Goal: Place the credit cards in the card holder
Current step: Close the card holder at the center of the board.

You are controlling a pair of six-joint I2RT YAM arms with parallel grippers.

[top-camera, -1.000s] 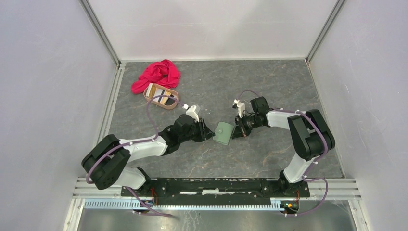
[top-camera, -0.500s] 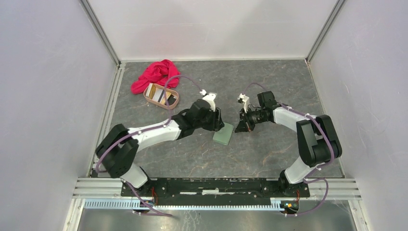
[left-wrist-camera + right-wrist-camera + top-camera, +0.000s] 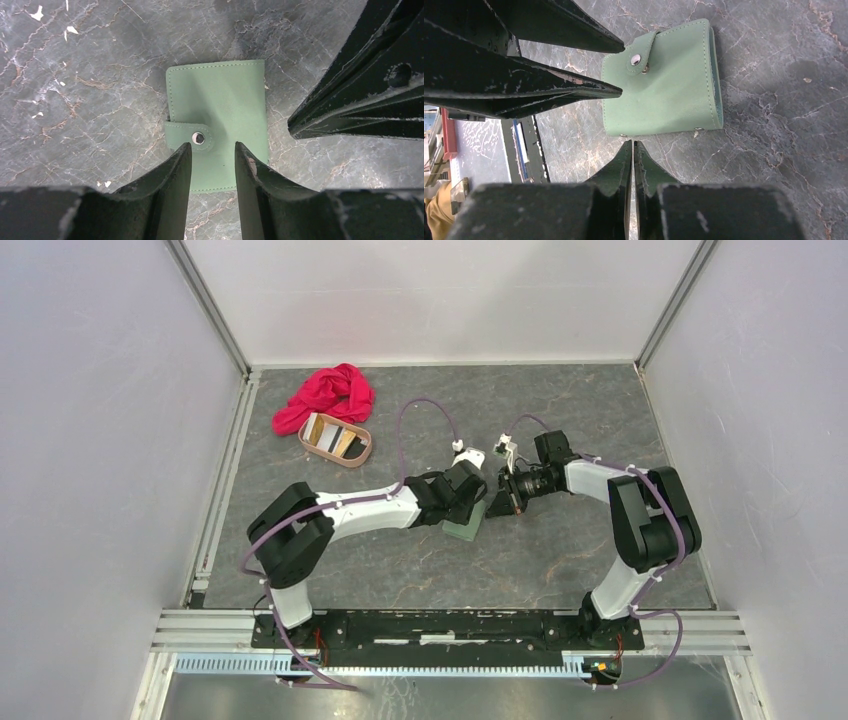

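The card holder, a sage-green wallet with its snap undone, lies flat on the marble table. My left gripper hovers over it, open, with its fingers straddling the snap tab and nothing held between them. My right gripper is shut and empty, its tips just off the wallet's edge. The credit cards stand in the pinkish-tan tray at the back left, far from both grippers.
The oval tray sits beside a crumpled red cloth near the back left corner. Metal frame rails and white walls bound the table on all sides. The two arms meet over the table's middle.
The left arm has swung right and stretched out, bringing its gripper above the wallet. The wallet has settled flat on the table. The right gripper has stayed shut beside it.
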